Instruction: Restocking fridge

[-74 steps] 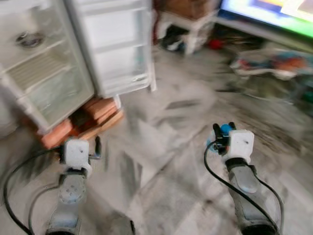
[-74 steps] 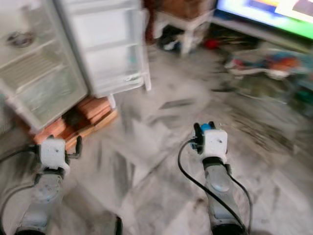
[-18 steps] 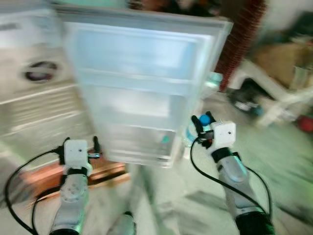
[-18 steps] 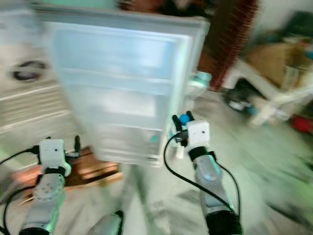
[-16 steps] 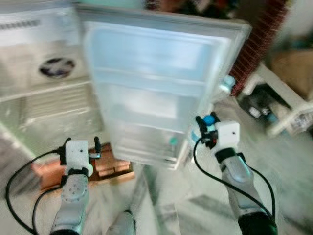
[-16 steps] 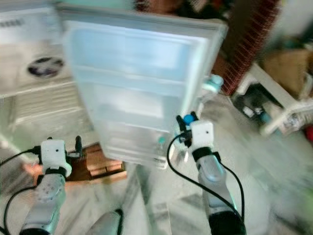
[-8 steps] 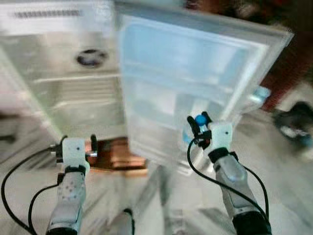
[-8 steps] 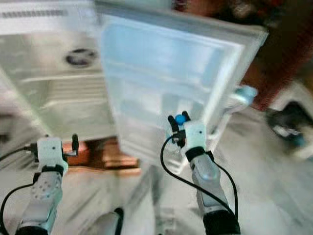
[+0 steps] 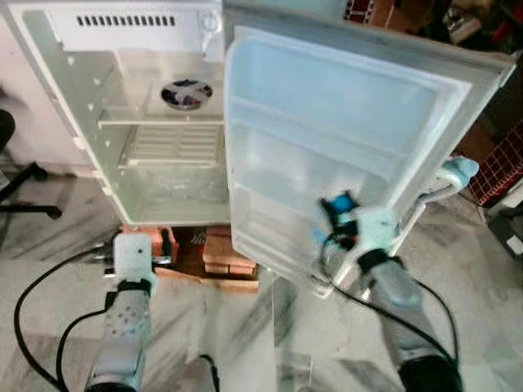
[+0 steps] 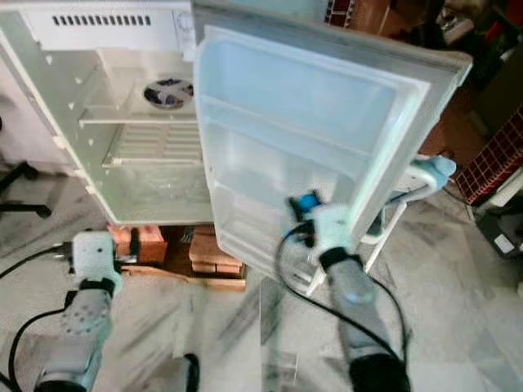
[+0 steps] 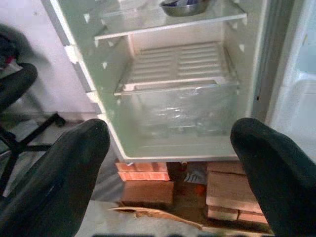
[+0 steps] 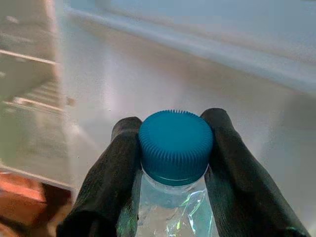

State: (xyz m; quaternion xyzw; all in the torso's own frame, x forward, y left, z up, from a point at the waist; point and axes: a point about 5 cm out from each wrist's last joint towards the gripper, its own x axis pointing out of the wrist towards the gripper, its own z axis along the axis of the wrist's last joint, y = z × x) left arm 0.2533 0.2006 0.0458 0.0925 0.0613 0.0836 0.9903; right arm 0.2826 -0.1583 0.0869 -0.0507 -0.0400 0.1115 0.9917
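A white fridge (image 9: 73, 106) stands open, its door (image 9: 343, 122) swung out toward me with bare door shelves. My right gripper (image 9: 337, 214) is shut on a clear water bottle with a blue cap (image 12: 175, 145), held in front of the door's lower shelf. In the right wrist view the fingers (image 12: 113, 168) clamp the bottle's neck just under the cap. My left gripper (image 11: 168, 143) is open with nothing in it, low before the fridge's base. A metal bowl (image 9: 186, 93) sits on the fridge's upper shelf.
The fridge rests on red bricks (image 9: 225, 249) and a wooden board. A crisper drawer (image 11: 185, 111) sits under a ribbed shelf. A chair's black legs (image 9: 29, 192) stand at the left. A white rack (image 9: 445, 175) pokes out behind the door on the right. Grey marble floor lies below.
The view has swung left and steadied on the open fridge. My right gripper with the bottle has come closer to the door's lower shelf.
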